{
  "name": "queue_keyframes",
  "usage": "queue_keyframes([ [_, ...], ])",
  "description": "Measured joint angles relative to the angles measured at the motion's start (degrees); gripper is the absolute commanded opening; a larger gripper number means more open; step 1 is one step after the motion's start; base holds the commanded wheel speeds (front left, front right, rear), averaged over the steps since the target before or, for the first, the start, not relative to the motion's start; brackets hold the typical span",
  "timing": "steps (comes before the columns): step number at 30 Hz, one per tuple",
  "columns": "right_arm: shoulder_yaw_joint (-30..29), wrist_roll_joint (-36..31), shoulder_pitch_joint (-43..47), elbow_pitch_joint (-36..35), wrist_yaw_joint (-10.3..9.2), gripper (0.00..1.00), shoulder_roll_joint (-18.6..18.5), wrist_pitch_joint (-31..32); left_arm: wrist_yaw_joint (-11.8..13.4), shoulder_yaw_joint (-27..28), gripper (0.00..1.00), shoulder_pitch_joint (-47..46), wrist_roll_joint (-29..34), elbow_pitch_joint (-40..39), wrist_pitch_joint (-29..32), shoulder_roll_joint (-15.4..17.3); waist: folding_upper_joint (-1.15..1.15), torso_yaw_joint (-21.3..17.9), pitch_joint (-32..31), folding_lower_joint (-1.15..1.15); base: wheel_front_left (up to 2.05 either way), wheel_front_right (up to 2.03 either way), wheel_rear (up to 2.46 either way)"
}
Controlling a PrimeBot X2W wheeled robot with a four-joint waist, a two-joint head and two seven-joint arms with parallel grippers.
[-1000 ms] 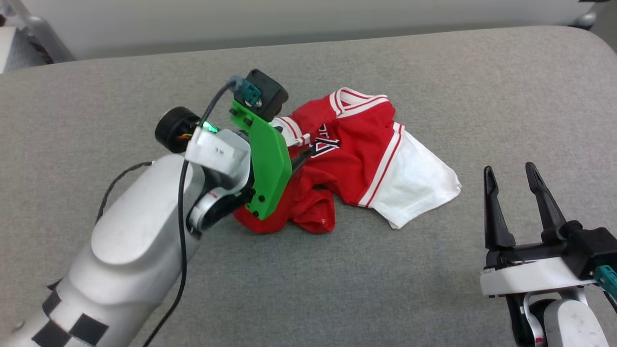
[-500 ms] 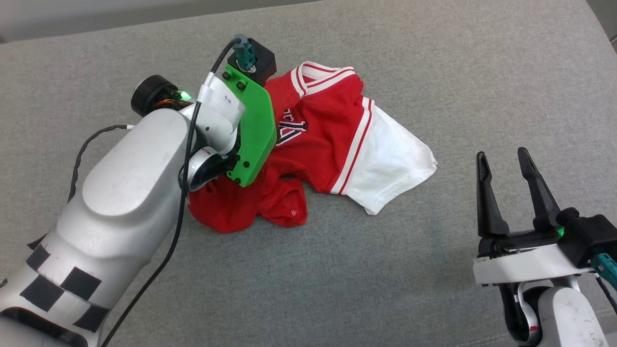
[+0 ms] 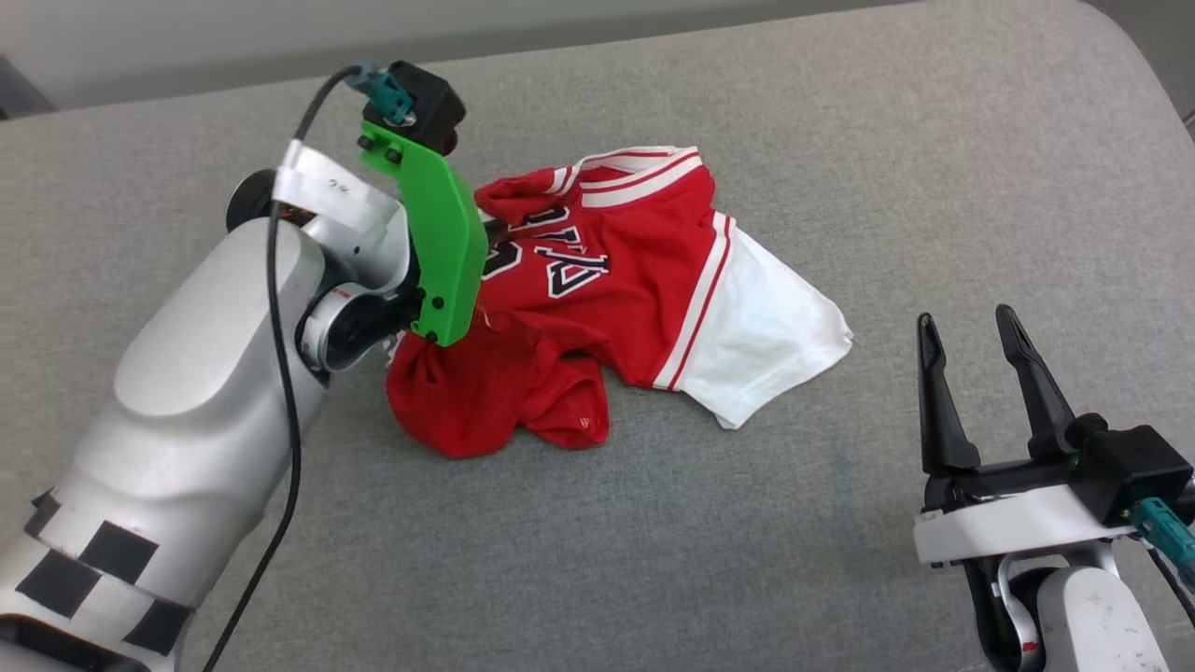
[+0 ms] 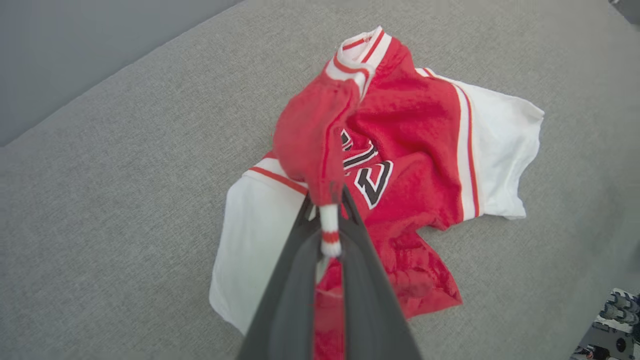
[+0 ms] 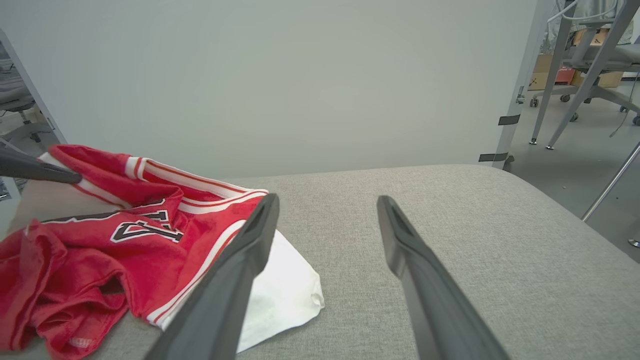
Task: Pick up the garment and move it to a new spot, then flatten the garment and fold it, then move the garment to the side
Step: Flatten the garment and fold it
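The left claw point(image 4: 328, 202) is pressed together, pinching a bunched red fold of the jersey point(image 3: 607, 280) and a strip of its red-and-white striped trim point(image 4: 329, 232), which hangs down between the fingers. The fold rises in a small peak above the cloth around it. In the head view the claw's green bracket point(image 3: 439, 243) hides most of the grip, and a black cable point(image 3: 280, 308) runs down along the pale forearm. In the right wrist view one of its dark fingers point(image 5: 40, 169) reaches in from the left, its tip at the raised fold beside the collar.

The rest of the jersey lies crumpled on the grey fabric-covered bench point(image 3: 747, 560), left of centre in the head view. Parts of black, white-outlined characters point(image 3: 560, 266) show on the front, too creased to read. The striped collar point(image 3: 644, 177) lies at the far edge. One white sleeve point(image 3: 775, 345) spreads flat toward the robot's right; the other point(image 4: 255, 225) lies under the left claw. The red hem is bunched at the near edge.

The right claw point(image 3: 964, 319) is spread and empty, fingers pointing away from the robot over bare bench, well apart from the jersey. Beyond the bench stands a plain grey wall point(image 5: 300, 75), with chair legs point(image 5: 575, 75) at the right.
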Motion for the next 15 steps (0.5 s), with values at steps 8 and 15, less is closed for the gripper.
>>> queue_keyframes([
  [8, -0.42, -1.51, 2.15, 0.12, 0.0, 1.0, -0.03, 0.0, 1.45, 4.97, 0.0, 4.22, -6.5, -3.14, 0.69, 4.04, 0.0, 3.67, -3.95, 0.0, 0.0, 0.0, 0.0],
  [15, 1.24, -2.03, 0.13, -0.47, 0.0, 1.0, 0.0, 0.0, 4.55, 7.81, 0.0, 3.91, -7.89, -3.05, 4.57, 10.33, 0.0, 6.82, -2.14, 0.0, 0.0, 0.0, 0.0],
])
